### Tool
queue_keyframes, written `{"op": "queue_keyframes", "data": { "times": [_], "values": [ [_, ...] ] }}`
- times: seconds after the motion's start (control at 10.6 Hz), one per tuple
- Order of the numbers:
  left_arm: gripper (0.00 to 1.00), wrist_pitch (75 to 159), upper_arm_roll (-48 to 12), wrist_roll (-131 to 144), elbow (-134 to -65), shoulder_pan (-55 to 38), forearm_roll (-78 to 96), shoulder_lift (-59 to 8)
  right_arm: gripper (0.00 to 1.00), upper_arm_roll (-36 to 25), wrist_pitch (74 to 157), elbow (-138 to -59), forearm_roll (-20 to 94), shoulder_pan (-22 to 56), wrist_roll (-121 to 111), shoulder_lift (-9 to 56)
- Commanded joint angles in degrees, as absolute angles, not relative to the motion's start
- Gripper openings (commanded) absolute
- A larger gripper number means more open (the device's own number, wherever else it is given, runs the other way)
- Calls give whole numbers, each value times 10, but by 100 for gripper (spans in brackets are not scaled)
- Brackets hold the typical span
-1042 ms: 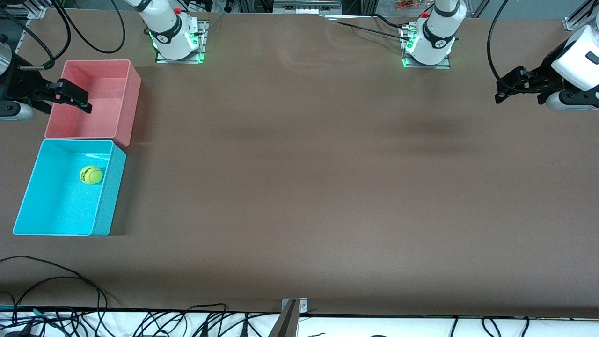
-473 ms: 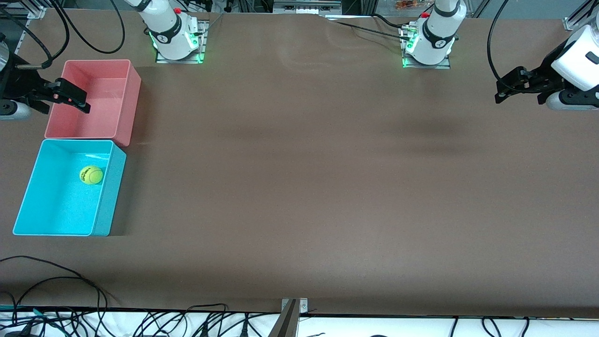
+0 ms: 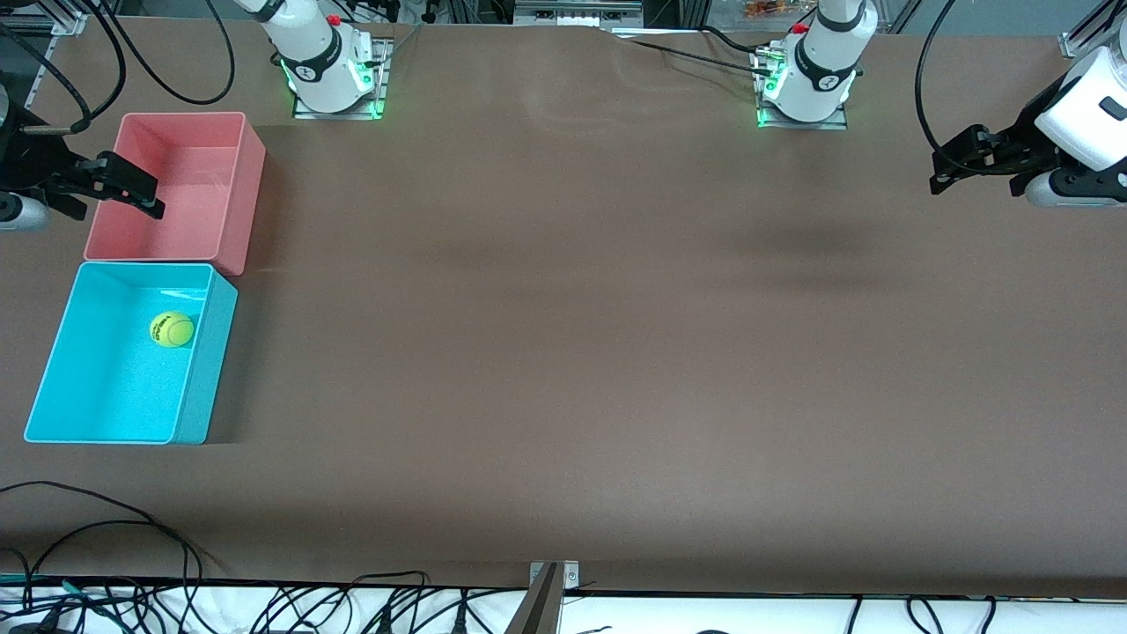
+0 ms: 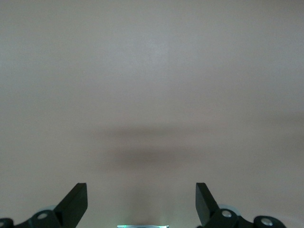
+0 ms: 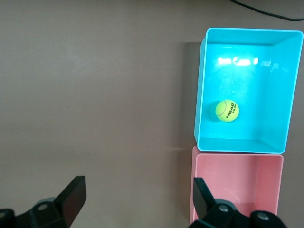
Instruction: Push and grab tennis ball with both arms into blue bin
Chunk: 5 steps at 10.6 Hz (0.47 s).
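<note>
Ball (image 3: pixel 172 329) resting in blue bin (image 3: pixel 53 352) as both arms are hanging clear, task looking done

The ball is lying on the bin floor toward the end that is touching the pink bin (image 3: pixel 251 176), which is sitting farther from the front camera. The right tool (image 3: pixel 119 185), fingers spread and empty, is hovering over the pink bin's outer wall, likely parked where it cannot knock the ball. The left tool (image 3: pixel 955 163), fingers also spread and empty, is waiting over bare tabletop (image 3: pixel 572 352) at the left arm's end, well apart from both bins, with nothing left to push
</note>
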State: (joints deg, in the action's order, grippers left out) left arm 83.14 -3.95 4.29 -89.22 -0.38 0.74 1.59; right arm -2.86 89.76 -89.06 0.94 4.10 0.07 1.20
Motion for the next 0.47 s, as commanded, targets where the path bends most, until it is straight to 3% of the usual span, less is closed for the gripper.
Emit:
{"op": "queue_keyframes", "data": {
  "times": [0.0, 0.38],
  "values": [
    [100, 819, -41, 51, -871, -8, -9, 7, 100, -29, 883, -865, 0, 40, 2, 25],
    [100, 819, -41, 51, -871, -8, -9, 7, 100, -29, 881, -865, -1, 40, 2, 25]
  ]
}}
